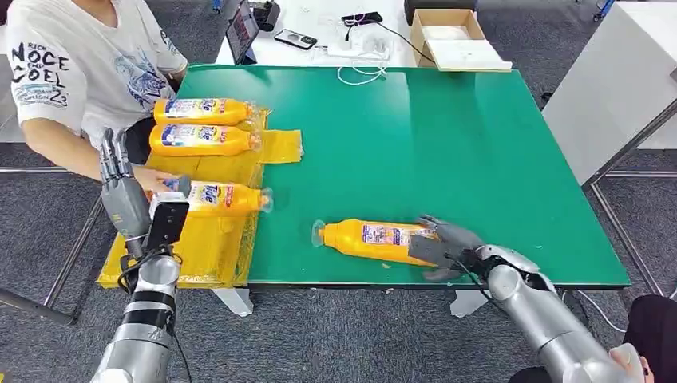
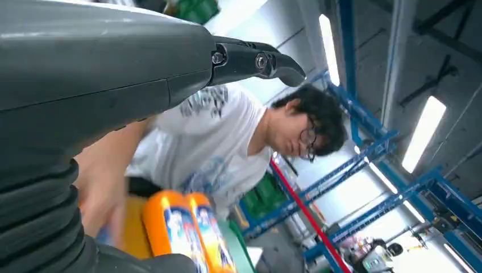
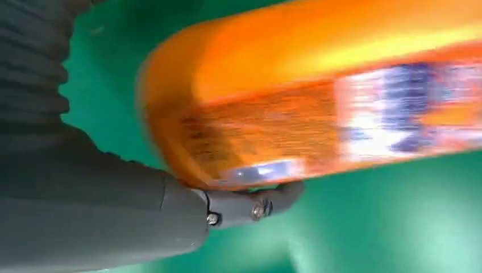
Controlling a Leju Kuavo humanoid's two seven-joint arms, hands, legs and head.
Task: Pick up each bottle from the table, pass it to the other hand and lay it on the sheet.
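Right hand (image 1: 441,247) is open around the base end of the bottle (image 1: 371,239) lying flat on the desk (image 1: 447,144), cap end pointing away toward the left hand (image 1: 121,187), which is raised, empty, fingers straight, above the sheet (image 1: 207,239).

A person (image 1: 80,72) in a white printed T-shirt sits just beyond my left robot hand, one forearm (image 1: 68,155) reaching toward it. Well ahead of my right robot hand, past the green surface (image 1: 447,144), a white desk (image 1: 319,40) carries an open cardboard box (image 1: 451,36), a phone (image 1: 295,38), a tablet (image 1: 242,32) and white cables (image 1: 359,73).
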